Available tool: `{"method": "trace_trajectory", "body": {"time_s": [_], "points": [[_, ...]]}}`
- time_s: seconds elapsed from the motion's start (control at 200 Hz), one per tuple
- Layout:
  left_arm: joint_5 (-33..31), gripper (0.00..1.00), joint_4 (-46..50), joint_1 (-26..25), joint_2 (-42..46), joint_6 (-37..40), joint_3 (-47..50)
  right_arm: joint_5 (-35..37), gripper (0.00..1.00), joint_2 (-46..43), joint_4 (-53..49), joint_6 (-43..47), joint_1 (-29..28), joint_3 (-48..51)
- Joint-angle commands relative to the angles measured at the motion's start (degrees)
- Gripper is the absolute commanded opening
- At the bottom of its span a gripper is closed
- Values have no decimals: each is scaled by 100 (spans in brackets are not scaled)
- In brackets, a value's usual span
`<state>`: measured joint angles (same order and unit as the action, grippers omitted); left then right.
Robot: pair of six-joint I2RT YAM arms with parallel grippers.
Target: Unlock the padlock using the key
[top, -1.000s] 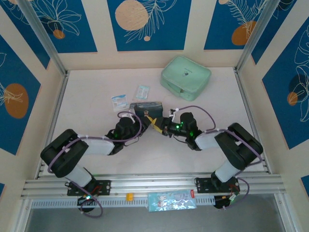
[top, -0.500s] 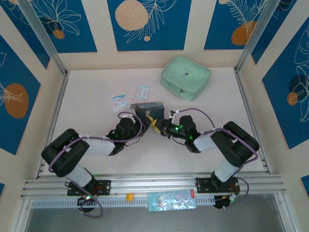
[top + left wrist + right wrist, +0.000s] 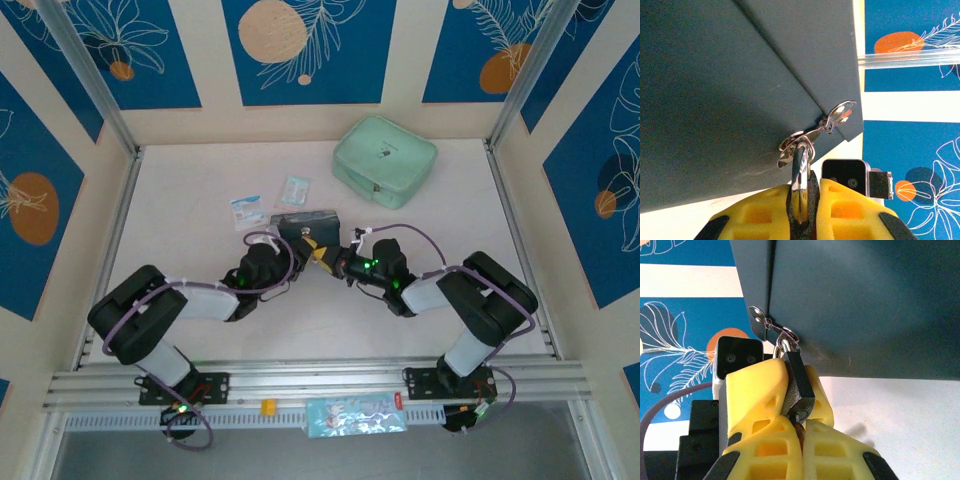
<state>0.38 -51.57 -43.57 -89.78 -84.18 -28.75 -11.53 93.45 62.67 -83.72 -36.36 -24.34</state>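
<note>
I'm watching the left gripper (image 3: 801,202) clamping the tiny dark-bodied padlock (image 3: 799,382) by its body. Its thin silvery shackle (image 3: 800,175) is hanging through the metal hasp ring (image 3: 791,144) on the near face of the dark blue tin box (image 3: 305,222), mid-table. The right gripper (image 3: 801,426) is facing it from the right, its yellow fingers pinching shut on the reddish bit of the tiny key (image 3: 798,433), which is touching the padlock's underside.

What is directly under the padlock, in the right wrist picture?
The right hand, shut on the reddish key, at the bottom of the padlock. Its fingers cover the key's head.
</note>
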Motion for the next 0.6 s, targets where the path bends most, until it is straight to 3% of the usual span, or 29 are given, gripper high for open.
{"method": "trace_trajectory", "body": {"time_s": [0.0, 0.26, 0.365, 0.59], "points": [[244, 0, -790, -125, -64, 283, 30, -25, 0, 144, 215, -624, 31, 1], [569, 0, -2896, -143, -830, 131, 437, -183, 0, 765, 1566, -3219, 168, -150], [702, 0, -2911, -230, -979, 259, 386, 1, 0, 956, 1760, -4325, -27, -348], [502, 0, -2911, -291, -943, 389, 484, 775, 0, 1010, 1761, -5536, -326, -428]]}}
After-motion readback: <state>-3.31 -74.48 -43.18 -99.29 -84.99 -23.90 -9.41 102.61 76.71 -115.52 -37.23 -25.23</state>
